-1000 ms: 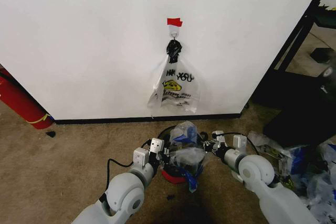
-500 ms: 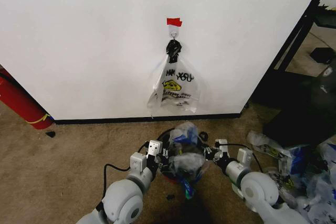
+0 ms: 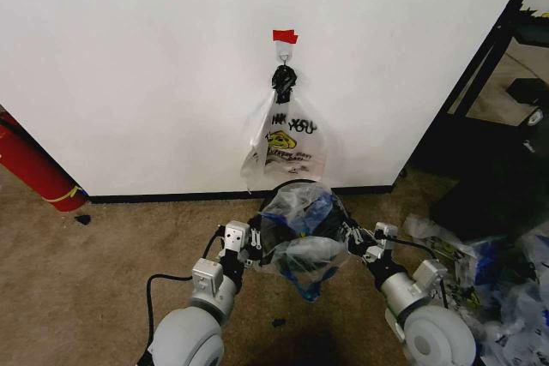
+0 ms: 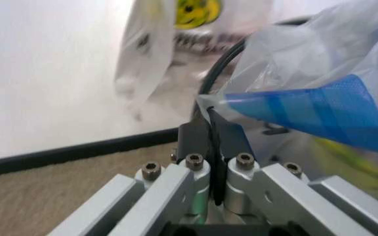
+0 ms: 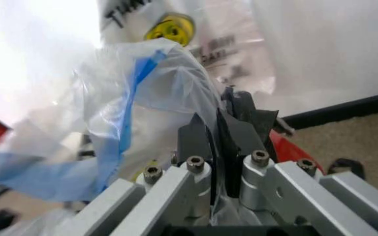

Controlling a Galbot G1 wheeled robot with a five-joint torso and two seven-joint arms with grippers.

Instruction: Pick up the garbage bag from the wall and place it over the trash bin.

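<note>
The garbage bag (image 3: 302, 231), thin clear plastic with blue patches, is stretched between my two grippers low in front of the wall (image 3: 137, 66). My left gripper (image 3: 260, 242) is shut on its edge, and the left wrist view shows the fingers (image 4: 196, 135) pinching the film. My right gripper (image 3: 350, 236) is shut on the opposite edge (image 5: 202, 98). The trash bin is mostly hidden under the bag. Its black rim (image 3: 287, 184) arcs along the bag's far side, and its red base (image 5: 287, 145) peeks past the right fingers.
A clear smiley "THANK YOU" bag (image 3: 287, 139) hangs from the hook under the red tape (image 3: 286, 36). A red cylinder (image 3: 30, 165) leans at the left. A pile of plastic bags (image 3: 493, 276) and a black frame (image 3: 489, 66) stand at the right. Brown carpet (image 3: 94, 280) surrounds the bin.
Both grippers rose, lifting the bin up along with the bag. The bin's red base, visible earlier in the head view, is now covered.
</note>
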